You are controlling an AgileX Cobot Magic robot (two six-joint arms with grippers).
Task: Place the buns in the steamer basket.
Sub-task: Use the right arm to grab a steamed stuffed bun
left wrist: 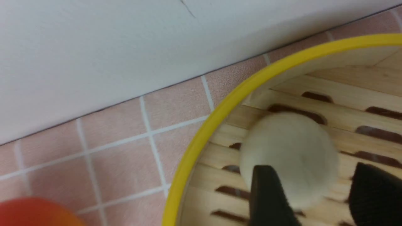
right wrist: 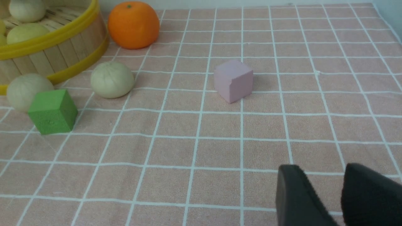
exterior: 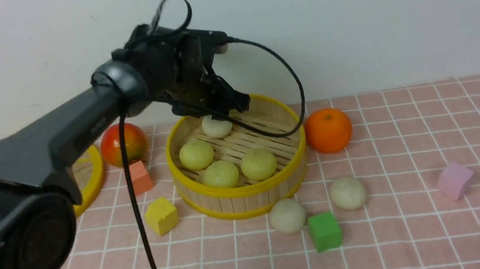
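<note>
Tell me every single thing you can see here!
yellow buns: 3, pale yellow, in the basket
white buns: 3, off-white, one in the basket, two on the cloth in front of it
basket: 1, bamboo with yellow rims, centre
lid: 1, yellow-rimmed, far left, partly hidden
apple: 1, red-yellow, left of the basket
orange: 1, orange, right of the basket
blocks: 4, salmon, yellow, green, pink, scattered on the cloth
cloth: 1, pink checked, under everything
left claw: 1, black, open over the basket's white bun
right claw: 1, black, open, empty, above the cloth
</note>
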